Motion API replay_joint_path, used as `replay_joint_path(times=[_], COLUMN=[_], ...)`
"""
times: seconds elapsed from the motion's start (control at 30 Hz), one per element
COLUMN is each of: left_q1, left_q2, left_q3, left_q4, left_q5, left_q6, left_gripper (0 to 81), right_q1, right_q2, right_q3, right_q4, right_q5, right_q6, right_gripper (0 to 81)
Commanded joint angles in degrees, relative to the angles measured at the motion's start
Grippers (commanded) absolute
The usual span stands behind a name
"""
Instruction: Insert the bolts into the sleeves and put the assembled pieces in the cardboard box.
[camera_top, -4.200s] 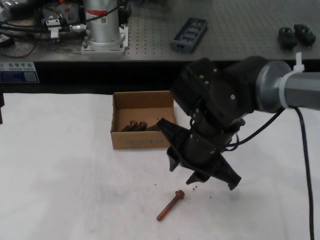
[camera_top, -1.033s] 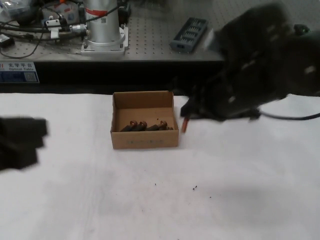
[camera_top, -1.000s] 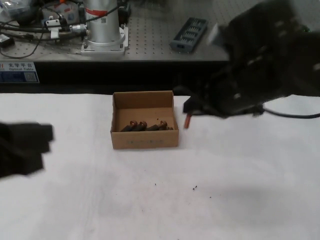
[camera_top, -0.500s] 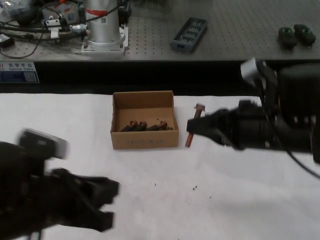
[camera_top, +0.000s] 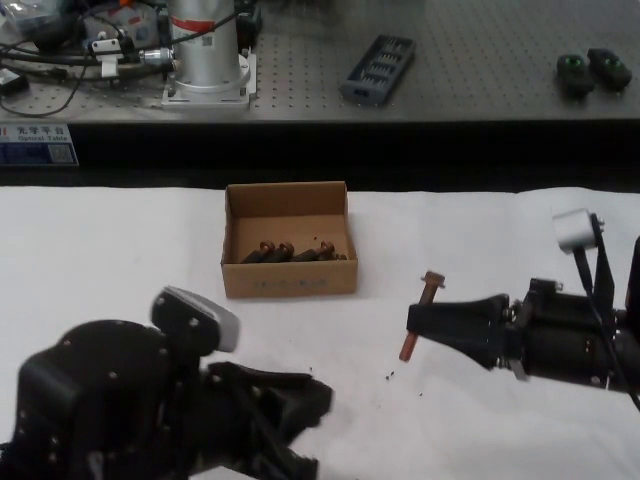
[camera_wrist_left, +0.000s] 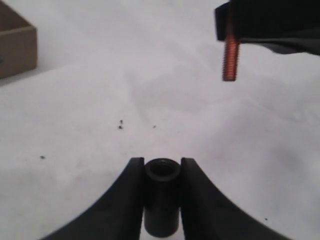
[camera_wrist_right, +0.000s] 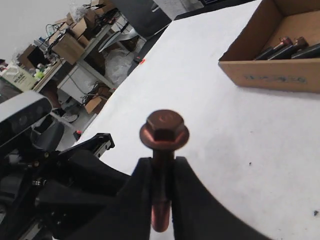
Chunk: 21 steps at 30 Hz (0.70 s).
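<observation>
- The left gripper (camera_wrist_left: 161, 166) sits at the near left of the white cloth-covered bench (camera_top: 520, 440), jaws clamped on a short black cylindrical sleeve (camera_wrist_left: 161, 200) whose open bore shows between the fingertips.
- Farther back, left of centre, the open brown cardboard box (camera_top: 288, 283) holds several dark assembled pieces (camera_top: 290, 251) lying along its near wall.
- Right of the box and nearer, a copper-coloured hex-head bolt (camera_top: 420, 315) hangs roughly upright, head up — its shank pinched between the jaws of the right gripper (camera_wrist_right: 162, 165), well apart from the sleeve.
</observation>
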Motion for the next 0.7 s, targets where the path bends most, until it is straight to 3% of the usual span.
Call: replay_joint_path(times=[0.0,0.27,0.67], left_q1=[-3.52,-11.13,-11.6], left_q2=[-0.03,-0.03,-0.03], left_q3=[-0.05,-0.05,-0.05], left_q4=[-2.1,-2.24,-1.78], left_q5=[-0.12,-3.18,-5.77], left_q6=[-1.03,-1.01,0.83], left_gripper=[6.9,6.9,6.9], right_q1=[-0.41,-0.25,-0.25], right_q2=[-1.02,-1.6,-1.75], right_q3=[0.02,0.61,0.61], right_q4=[-1.24,-1.31,-1.27], right_q5=[-0.64,-3.31,-7.95], right_q6=[-0.75,-0.74,-0.04], right_gripper=[4.3,4.3,4.3])
